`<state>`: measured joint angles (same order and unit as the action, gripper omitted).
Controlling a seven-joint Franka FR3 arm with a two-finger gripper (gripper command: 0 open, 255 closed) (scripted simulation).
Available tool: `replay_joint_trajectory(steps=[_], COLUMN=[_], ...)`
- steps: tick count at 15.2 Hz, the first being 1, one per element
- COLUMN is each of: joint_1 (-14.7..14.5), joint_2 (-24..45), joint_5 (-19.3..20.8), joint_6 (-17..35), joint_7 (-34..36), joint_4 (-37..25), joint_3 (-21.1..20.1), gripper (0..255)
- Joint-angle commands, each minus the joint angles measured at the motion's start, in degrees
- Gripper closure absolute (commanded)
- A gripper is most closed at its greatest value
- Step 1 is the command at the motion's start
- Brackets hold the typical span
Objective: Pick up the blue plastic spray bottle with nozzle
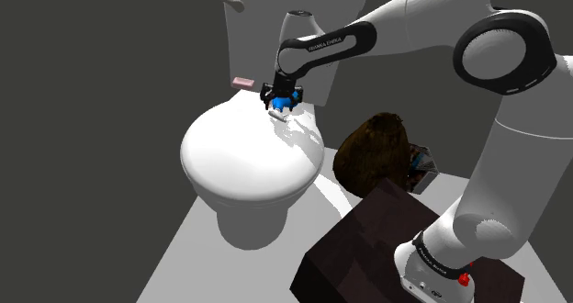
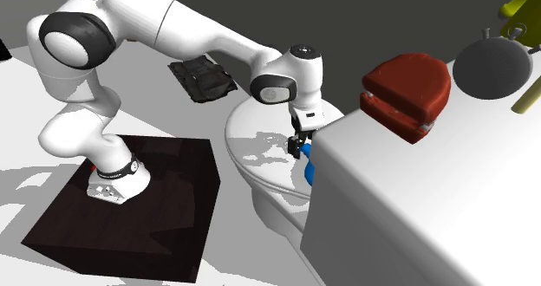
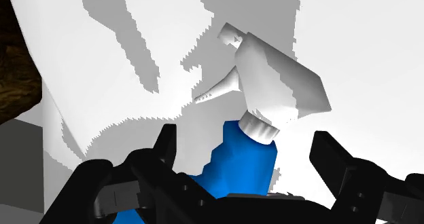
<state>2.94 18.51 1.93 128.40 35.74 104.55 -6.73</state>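
White toilet [image 1: 246,214], lid [image 1: 243,150] closed; white arm [image 1: 514,117] bent down over lid; black hand [image 1: 280,107] open, fingers [image 3: 166,142] apart either side of bottle [image 3: 244,163], not touching; blue bottle, white nozzle [image 3: 278,73], lying on lid near tank [image 1: 275,16].

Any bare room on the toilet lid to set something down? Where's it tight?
Free: the front half of the toilet lid, from the open hand out to the rim; also the grey floor at the shoulder view's left of it. Crowded: the back by the tank, where the blue spray bottle lies and a pink block sits.
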Motion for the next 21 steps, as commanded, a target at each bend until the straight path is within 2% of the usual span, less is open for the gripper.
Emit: replay_joint_trajectory(steps=[1, 10, 21], joint_1=[-0.06, -0.02, 0.10], joint_2=[0.17, 0.14, -3.00], joint_5=[0.04, 0.03, -0.48], joint_6=[0.19, 0.24, -7.21], joint_7=[0.08, 0.03, -0.25], joint_4=[-0.01, 0.07, -4.26], joint_3=[-0.01, 0.00, -0.18], gripper=[255, 255, 255])
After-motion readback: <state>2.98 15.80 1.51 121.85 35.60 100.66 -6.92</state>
